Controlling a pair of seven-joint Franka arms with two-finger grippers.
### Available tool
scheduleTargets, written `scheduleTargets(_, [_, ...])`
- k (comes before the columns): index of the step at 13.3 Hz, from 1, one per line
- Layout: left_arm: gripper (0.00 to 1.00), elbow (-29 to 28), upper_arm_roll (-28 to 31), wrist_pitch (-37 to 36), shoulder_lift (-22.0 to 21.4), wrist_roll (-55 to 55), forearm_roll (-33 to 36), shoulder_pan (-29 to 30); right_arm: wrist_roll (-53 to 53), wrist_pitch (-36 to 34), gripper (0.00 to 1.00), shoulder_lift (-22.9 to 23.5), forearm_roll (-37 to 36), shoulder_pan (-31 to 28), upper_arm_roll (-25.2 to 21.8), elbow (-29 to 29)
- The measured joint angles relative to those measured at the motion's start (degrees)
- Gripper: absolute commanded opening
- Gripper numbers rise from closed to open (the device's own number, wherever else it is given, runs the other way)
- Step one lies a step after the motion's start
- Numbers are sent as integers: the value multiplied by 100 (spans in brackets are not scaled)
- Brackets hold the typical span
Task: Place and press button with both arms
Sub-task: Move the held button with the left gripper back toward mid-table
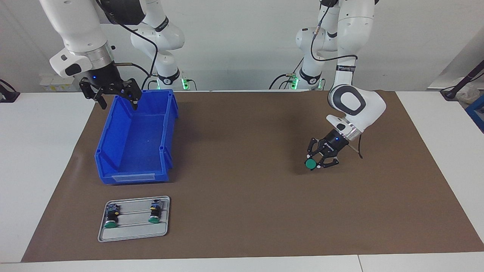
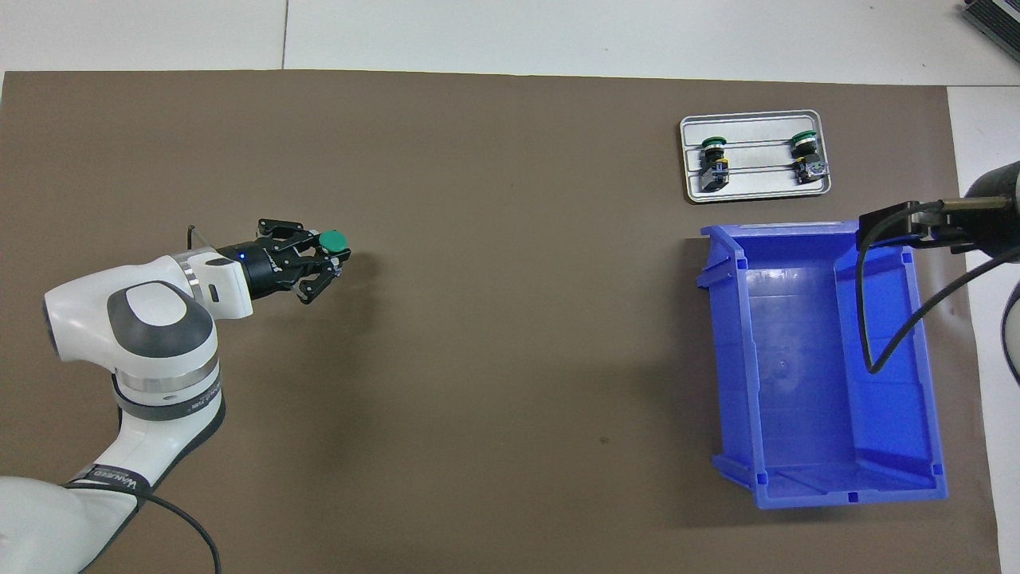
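1. Presently, left gripper (image 1: 317, 161): low over bare mat (image 1: 245, 170) toward the left arm's end, fingers pinching the button (image 1: 311, 163) by its body. It does not touch the mat.
2. Button: green cap points toward the right arm's side; long axis near level, in line with the wrist. Body mostly hidden by the fingers.
3. Step, as judged: placing. Next move calls for setting the button down cap-up or otherwise steadied, so the other arm can press it.
4. Right gripper (image 1: 113, 96): fingers spread, holding nothing, over the bin (image 1: 132, 151) rim nearest the tray; waiting.
5. Bin: blue, nothing in it, toward the right arm's end.
6. Tray (image 1: 134, 235): grey, farther from the robots than the bin; two spare buttons (image 1: 111, 218) lie on it, caps pointing away from the robots.
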Motion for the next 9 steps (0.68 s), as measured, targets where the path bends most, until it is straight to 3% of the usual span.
scheduleTargets(2, [0, -164, -38, -3, 43, 839, -1043, -132, 0, 0, 100, 0, -6, 0, 0, -2])
scheduleTargets(9, [0, -117, -84, -251, 64, 1845, -3410, -659, 0, -2, 100, -1, -5, 2, 11, -6])
